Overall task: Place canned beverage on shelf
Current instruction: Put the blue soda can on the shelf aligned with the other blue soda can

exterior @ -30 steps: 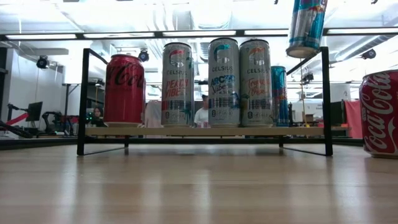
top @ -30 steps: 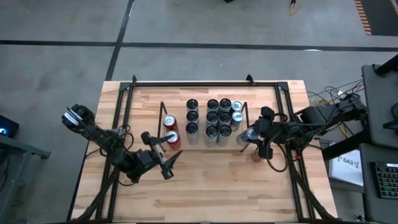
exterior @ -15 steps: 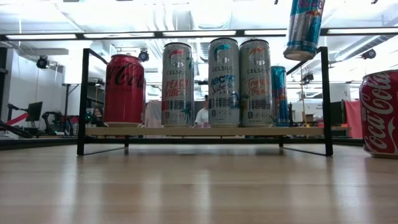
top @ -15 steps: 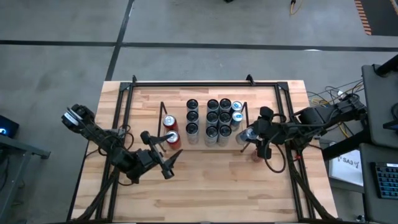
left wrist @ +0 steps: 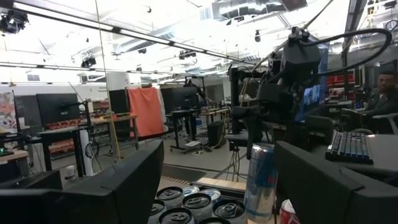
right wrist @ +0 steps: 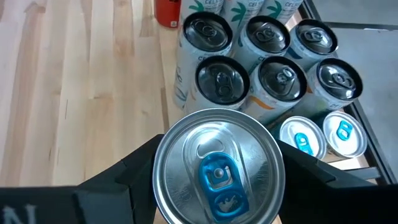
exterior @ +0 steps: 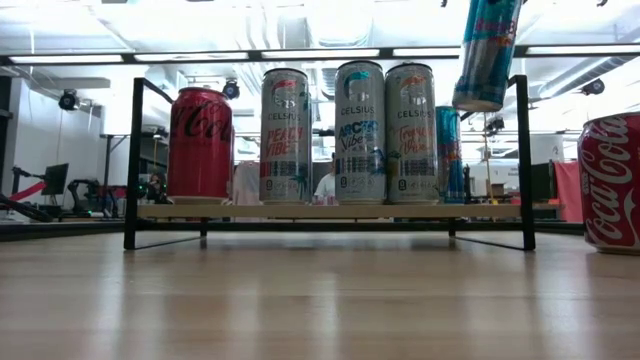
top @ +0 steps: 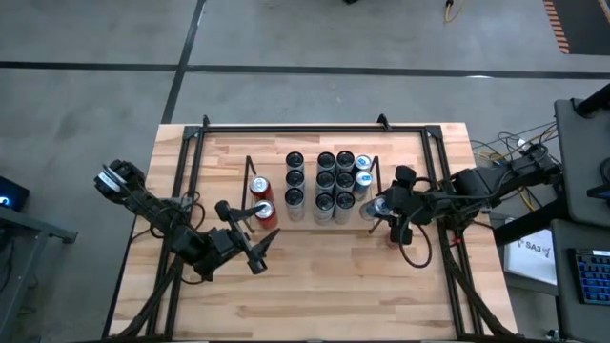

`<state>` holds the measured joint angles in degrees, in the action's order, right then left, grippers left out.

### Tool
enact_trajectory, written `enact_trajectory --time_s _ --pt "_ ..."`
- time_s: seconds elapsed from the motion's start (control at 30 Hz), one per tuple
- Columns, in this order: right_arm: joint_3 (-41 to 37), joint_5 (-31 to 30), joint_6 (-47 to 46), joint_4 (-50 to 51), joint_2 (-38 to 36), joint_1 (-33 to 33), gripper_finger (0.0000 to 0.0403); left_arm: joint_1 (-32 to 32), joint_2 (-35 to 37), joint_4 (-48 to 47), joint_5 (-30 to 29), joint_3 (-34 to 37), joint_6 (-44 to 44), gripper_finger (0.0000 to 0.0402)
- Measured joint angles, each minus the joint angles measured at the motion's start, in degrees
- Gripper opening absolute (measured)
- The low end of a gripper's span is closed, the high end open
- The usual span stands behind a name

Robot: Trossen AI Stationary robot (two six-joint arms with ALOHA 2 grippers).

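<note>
My right gripper (top: pixel 374 208) is shut on a slim blue and silver can (exterior: pixel 482 55), which hangs above the right end of the shelf (top: pixel 310 186). The shelf is a low wire rack with a wood base (exterior: pixel 330 211). Several slim silver cans (right wrist: pixel 217 78), two red cans (top: pixel 260 200) and two blue-tabbed cans (right wrist: pixel 323 132) stand on it. My left gripper (top: pixel 259 250) is open and empty near the shelf's near left corner. The held can also shows in the left wrist view (left wrist: pixel 261 180). My right gripper pinches the can between its two fingers (right wrist: pixel 134 174), one on each side of the wall just under the top rim (right wrist: pixel 163 168). The fingers come from the table's right side. The can is lifted clear, tilted, with its bottom (exterior: pixel 475 100) toward the shelf.
A red Coca-Cola can (exterior: pixel 610 180) stands on the table to the right of the shelf. The shelf's black wire end frame (exterior: pixel 522 160) stands just below the held can. Bare wood table (top: pixel 315 286) lies near of the shelf.
My right gripper has gone a little toward the table's left, toward the shelf, carrying the can. The can has tipped further, its bottom swinging toward the shelf and a little lower.
</note>
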<state>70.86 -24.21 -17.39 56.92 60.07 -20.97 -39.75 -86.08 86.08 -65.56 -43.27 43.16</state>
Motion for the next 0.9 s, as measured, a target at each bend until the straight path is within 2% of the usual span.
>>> enact_trajectory --time_s 0.27,0.47,0.9 --pt "-2.39 -1.28 0.95 -2.35 0.0 0.22 0.0223 0.0 -0.02 0.01 0.0 0.0 0.0 0.0288" --pt "-4.1 -1.15 1.11 -3.25 1.14 2.88 0.0223 0.0 -0.02 0.04 -0.02 0.0 -0.13 0.0288" --pt "-5.74 4.53 3.56 -5.44 6.6 7.57 0.0223 0.0 -0.02 0.29 0.02 0.0 -0.15 0.0288"
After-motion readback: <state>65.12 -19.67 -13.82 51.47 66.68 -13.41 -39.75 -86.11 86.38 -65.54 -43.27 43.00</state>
